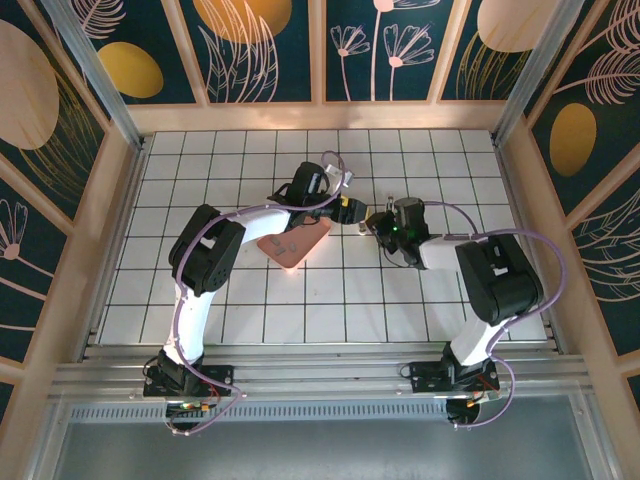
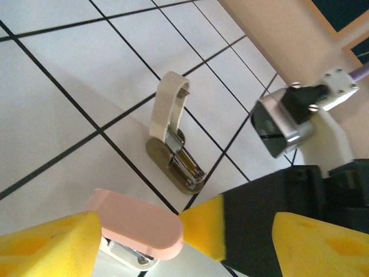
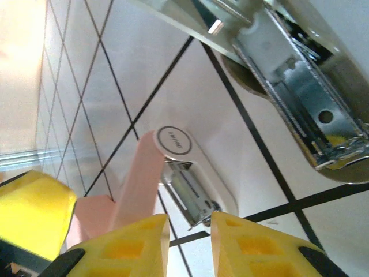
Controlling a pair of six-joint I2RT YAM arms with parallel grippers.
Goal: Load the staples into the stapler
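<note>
A pink stapler (image 3: pixel 173 173) lies open on the tiles, its pink lid (image 2: pixel 138 222) raised off the white base and metal magazine (image 3: pixel 187 193). My right gripper (image 3: pixel 189 222) hovers at the magazine's front tip, fingers a narrow gap apart and nothing clearly held. My left gripper (image 2: pixel 187 225) stands open wide around the pink lid, which reaches its left finger (image 2: pixel 46 245); whether they touch I cannot tell. In the top view both grippers, left (image 1: pixel 352 212) and right (image 1: pixel 374 222), meet at mid-table. Small grey staples (image 1: pixel 284 243) lie on the pink tray (image 1: pixel 300 252).
A second stapler (image 2: pixel 173 144), cream with a bronze base, stands open just beyond the pink one, its bare magazine (image 3: pixel 305 109) facing up. The right wrist camera (image 2: pixel 282 124) hangs close over it. White tiled table, wooden walls around.
</note>
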